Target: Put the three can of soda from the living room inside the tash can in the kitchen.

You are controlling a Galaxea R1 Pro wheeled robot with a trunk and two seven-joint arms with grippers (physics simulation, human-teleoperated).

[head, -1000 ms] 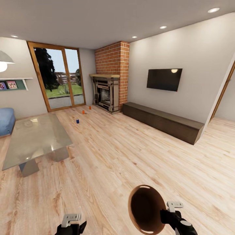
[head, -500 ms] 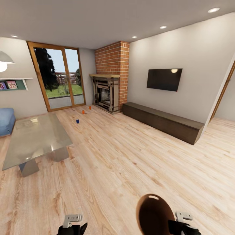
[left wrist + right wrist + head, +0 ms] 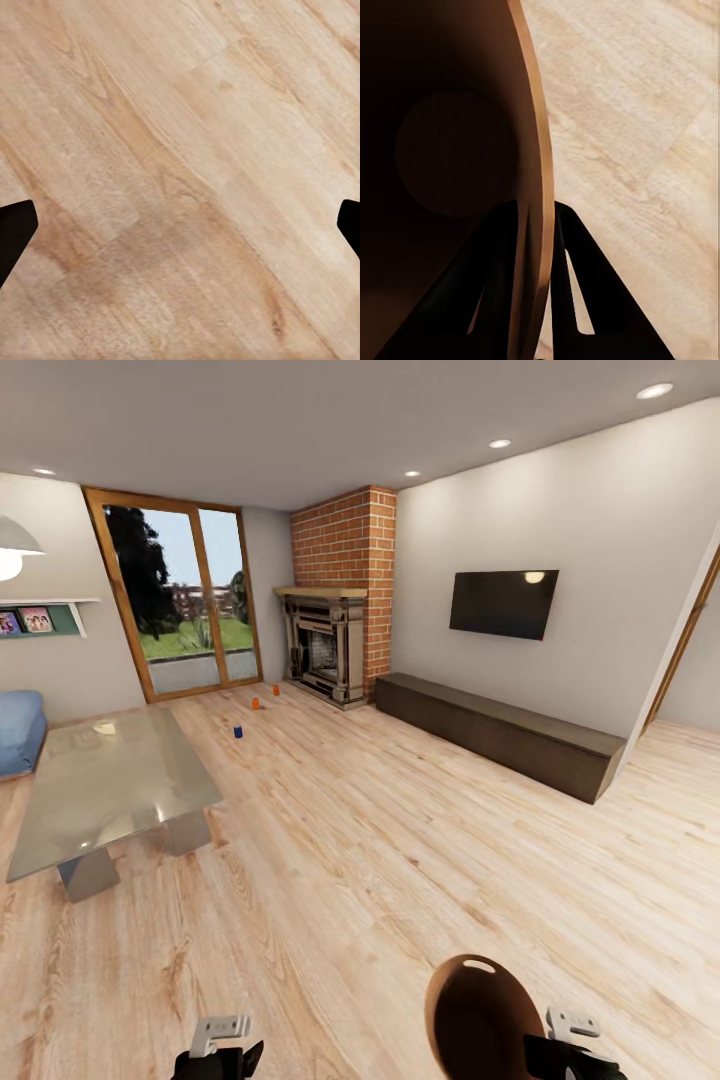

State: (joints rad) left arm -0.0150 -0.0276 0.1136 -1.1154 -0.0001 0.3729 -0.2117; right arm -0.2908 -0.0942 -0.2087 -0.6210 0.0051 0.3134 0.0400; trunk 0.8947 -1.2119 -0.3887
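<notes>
Three cans of soda stand far off on the living room's plank floor near the glass doors: a blue one [image 3: 238, 731] and two orange ones [image 3: 255, 703] [image 3: 276, 689]. Close below me, the copper-brown tash can [image 3: 480, 1020] shows its dark inside and slot handle. My right gripper [image 3: 555, 1032] is shut on its rim. In the right wrist view the bin wall [image 3: 534, 150] runs between the two dark fingers [image 3: 502, 285] of the right gripper [image 3: 538, 214]. My left gripper [image 3: 222, 1042] hangs low; in the left wrist view the left gripper [image 3: 180, 225] is open over bare floor.
A glass-topped coffee table [image 3: 110, 780] stands at the left, with a blue sofa [image 3: 18, 730] behind it. The brick chimney and fireplace [image 3: 330, 645] fill the far corner. A long dark low cabinet [image 3: 500, 732] runs under the wall TV [image 3: 503, 603]. Wide open floor lies between me and the cans.
The right gripper and the bin have sunk lower and to the right in the head view. The room, the cans and the left gripper stay put.
</notes>
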